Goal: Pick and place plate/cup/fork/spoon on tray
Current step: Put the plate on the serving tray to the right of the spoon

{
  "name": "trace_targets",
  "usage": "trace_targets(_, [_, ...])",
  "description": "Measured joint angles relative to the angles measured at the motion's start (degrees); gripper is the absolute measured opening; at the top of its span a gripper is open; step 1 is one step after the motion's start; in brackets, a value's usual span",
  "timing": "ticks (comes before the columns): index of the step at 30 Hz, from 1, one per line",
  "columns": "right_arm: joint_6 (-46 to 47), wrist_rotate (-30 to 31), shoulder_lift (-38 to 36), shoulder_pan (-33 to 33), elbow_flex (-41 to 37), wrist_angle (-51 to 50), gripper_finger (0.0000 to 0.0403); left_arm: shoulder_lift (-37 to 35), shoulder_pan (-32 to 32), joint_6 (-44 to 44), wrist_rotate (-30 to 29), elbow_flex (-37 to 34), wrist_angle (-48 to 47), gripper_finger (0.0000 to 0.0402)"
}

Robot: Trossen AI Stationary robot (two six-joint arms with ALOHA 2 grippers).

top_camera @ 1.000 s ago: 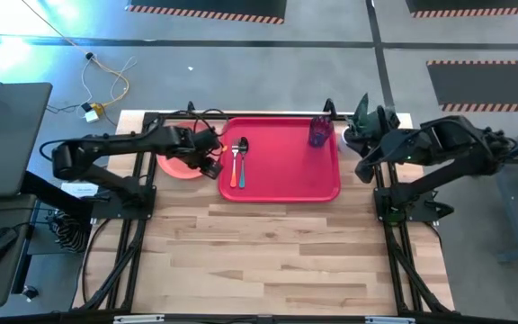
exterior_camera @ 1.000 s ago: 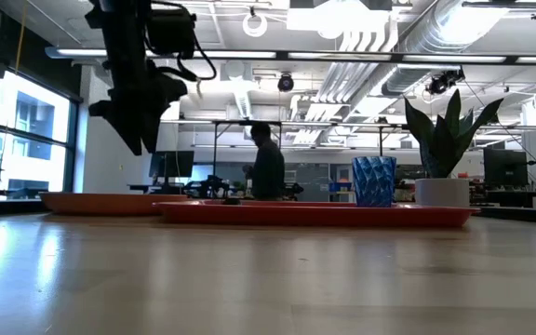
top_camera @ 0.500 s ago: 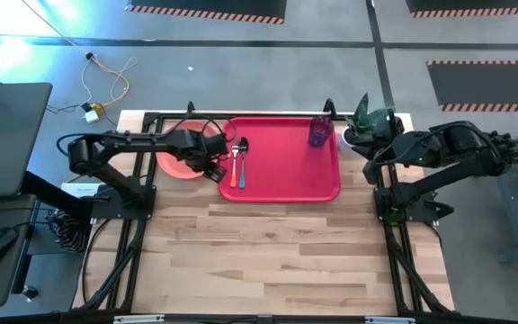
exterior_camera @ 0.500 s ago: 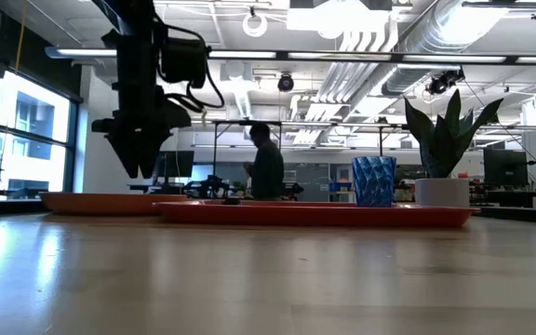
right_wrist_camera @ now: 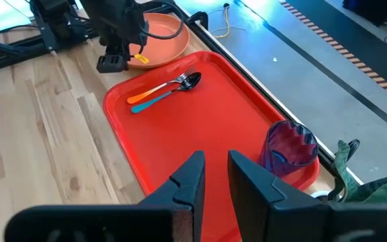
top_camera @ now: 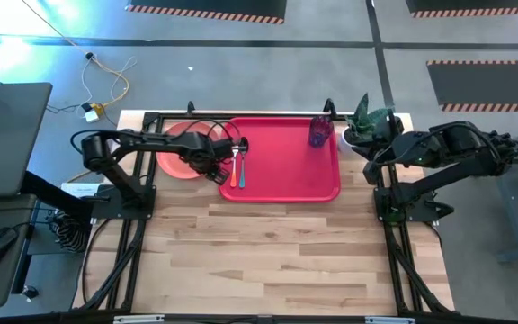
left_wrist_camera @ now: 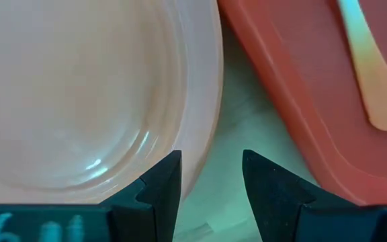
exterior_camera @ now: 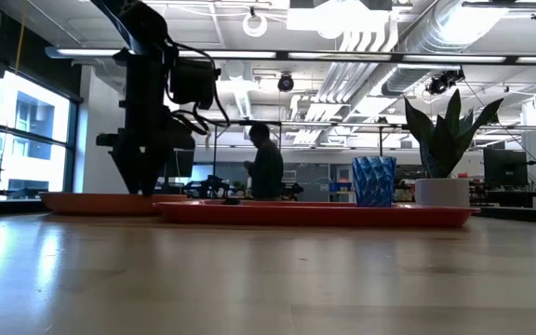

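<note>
High view: the left gripper (top_camera: pixel 216 168) is set low at the salmon-pink plate (top_camera: pixel 176 155), whose 3 o'clock rim lies just beside the red tray (top_camera: pixel 286 184), where fork (top_camera: pixel 235 171), spoon (top_camera: pixel 243 164) and cup (top_camera: pixel 320 131) already rest.

Low view: it has been lowered nearly onto the plate since a second ago.

Left wrist view: fingers (left_wrist_camera: pixel 160 185) are parted, straddling the rim, apparently for a grasp.

Right wrist view: the right gripper (right_wrist_camera: pixel 213 176) waits narrowly parted.

Apart from a few cut-off characters on the left gripper, no readable text, label, brand, number or sign shows in any view.
</note>
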Motion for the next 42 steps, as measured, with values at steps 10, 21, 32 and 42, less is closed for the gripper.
trace_targets(10, [-0.13, -0.07, 0.0, 0.0, 0.0, -0.22, 0.0058, 3.1, 0.0, 0.04, -1.11, 0.0, 0.56, 0.0102])
trace_targets(21, [-0.15, -0.09, 0.0, 0.0, 0.0, -0.44, 0.0058, 3.52, -0.04, 0.42, -2.43, 0.02, 0.37, 0.0007])
trace_targets(32, [-0.14, 0.17, 0.0, 0.0, 0.0, -0.44, 0.0058, 0.22, -0.95, 0.25, -2.49, 0.02, -0.02, 0.0004])
trace_targets(42, [3.53, 1.81, 0.06, -0.04, 0.0, -0.36, 0.0058, -9.97, -2.38, 1.93, -4.4, -0.02, 0.46, 0.0003])
